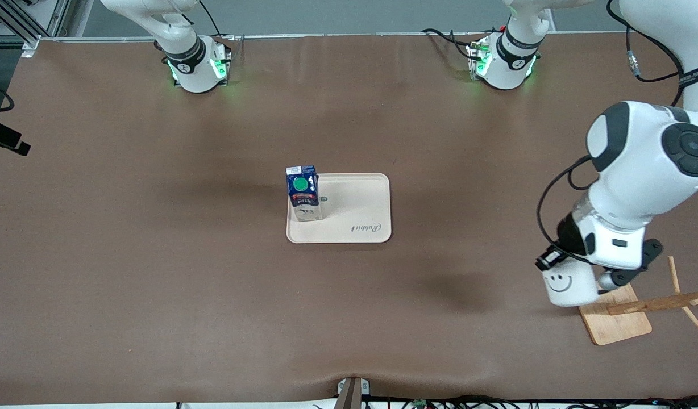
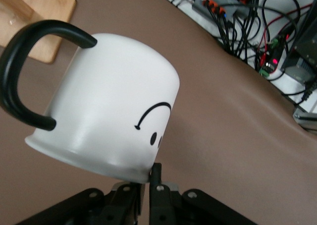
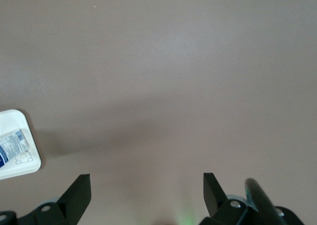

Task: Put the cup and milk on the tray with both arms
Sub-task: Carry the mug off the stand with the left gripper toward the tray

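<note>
The white cup [image 1: 570, 284] with a black smiley face hangs tilted in my left gripper [image 1: 553, 262], over the table beside the wooden stand at the left arm's end. In the left wrist view the fingers [image 2: 157, 178] are shut on the rim of the cup [image 2: 109, 121], and its black handle points away from them. The blue milk carton [image 1: 303, 193] stands upright on the cream tray [image 1: 354, 218] at mid-table, at the tray's end toward the right arm. My right gripper [image 3: 147, 188] is open and empty over bare table. The tray's corner [image 3: 15, 118] and the milk [image 3: 7, 145] show at that view's edge.
A wooden stand with a flat base [image 1: 616, 321] and slanting pegs [image 1: 667, 301] sits close beside the cup; its base also shows in the left wrist view [image 2: 34, 12]. Cables and electronics [image 2: 267, 36] lie along the table's edge nearest the front camera.
</note>
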